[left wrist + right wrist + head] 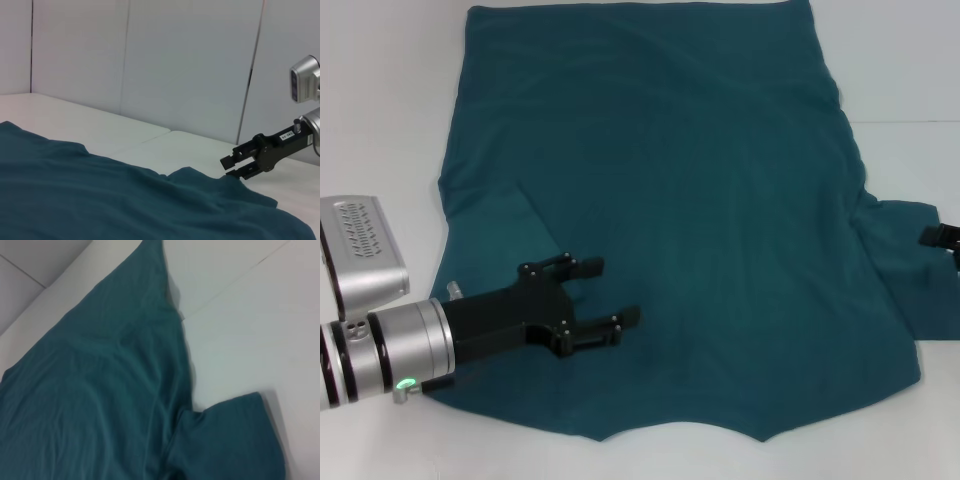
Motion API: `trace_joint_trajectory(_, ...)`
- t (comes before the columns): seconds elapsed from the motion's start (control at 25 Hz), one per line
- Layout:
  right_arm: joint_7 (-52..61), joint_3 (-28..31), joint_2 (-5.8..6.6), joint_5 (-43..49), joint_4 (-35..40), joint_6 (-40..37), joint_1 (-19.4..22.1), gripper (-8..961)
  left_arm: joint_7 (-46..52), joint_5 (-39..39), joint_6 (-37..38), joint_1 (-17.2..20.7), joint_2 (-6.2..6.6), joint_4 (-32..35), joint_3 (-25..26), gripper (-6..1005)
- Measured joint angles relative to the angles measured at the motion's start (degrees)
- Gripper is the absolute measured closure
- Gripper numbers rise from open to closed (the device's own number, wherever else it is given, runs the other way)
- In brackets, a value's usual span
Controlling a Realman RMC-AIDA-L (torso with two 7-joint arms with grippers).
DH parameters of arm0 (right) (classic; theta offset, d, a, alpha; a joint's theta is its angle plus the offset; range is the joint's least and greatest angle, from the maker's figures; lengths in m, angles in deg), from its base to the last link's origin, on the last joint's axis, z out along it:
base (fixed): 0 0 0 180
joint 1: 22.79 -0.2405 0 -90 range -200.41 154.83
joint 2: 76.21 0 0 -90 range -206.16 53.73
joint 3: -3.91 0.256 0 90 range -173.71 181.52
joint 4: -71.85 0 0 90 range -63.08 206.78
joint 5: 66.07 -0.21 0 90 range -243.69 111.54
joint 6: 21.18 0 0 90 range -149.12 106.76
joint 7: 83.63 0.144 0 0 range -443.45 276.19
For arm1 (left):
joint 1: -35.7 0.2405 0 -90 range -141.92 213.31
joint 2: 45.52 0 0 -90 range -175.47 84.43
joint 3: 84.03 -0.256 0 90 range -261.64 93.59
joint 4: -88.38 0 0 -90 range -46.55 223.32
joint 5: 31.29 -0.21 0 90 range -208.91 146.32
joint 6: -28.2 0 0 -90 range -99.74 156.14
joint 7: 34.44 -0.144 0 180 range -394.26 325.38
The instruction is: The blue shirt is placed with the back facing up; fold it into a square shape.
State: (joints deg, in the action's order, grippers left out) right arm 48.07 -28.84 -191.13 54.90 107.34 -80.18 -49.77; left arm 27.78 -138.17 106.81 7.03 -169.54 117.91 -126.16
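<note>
Left gripper (610,295), jaws wide and empty, hovers at seven o'clock over the blue shirt (690,200), whose left sleeve looks folded in. Across the table, the right gripper (234,167), widely parted, nears the unfolded right sleeve (235,440); most folds remain.

Most of the white table (380,100) is covered by the blue shirt (680,200); bare strips are left along both sides. The near-left part of the cloth is overhung by the open left gripper (610,293). The right sleeve's edge is occupied by the right gripper (942,237).
</note>
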Motion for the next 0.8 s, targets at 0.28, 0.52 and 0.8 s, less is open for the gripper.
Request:
trace_joint_trajectory(0.28,-2.1,0.1,-0.18,-0.4,-2.5,1.3,-1.0,373,0.0,0.0,-0.7,-0.2,0.0,0.0,0.0,170)
trace_joint_trajectory(0.52,-3.3,0.5,-0.76,-3.5,-2.8,1.5,-0.6,610,0.0,0.0,-0.9,-0.2,0.0,0.0,0.0,170)
trace_joint_trajectory(0.8,-6.6,3.3,-1.46,-6.6,-4.7,1.6,-0.1,774,0.0,0.0,-1.2,-0.3,0.08,0.1,0.0,170)
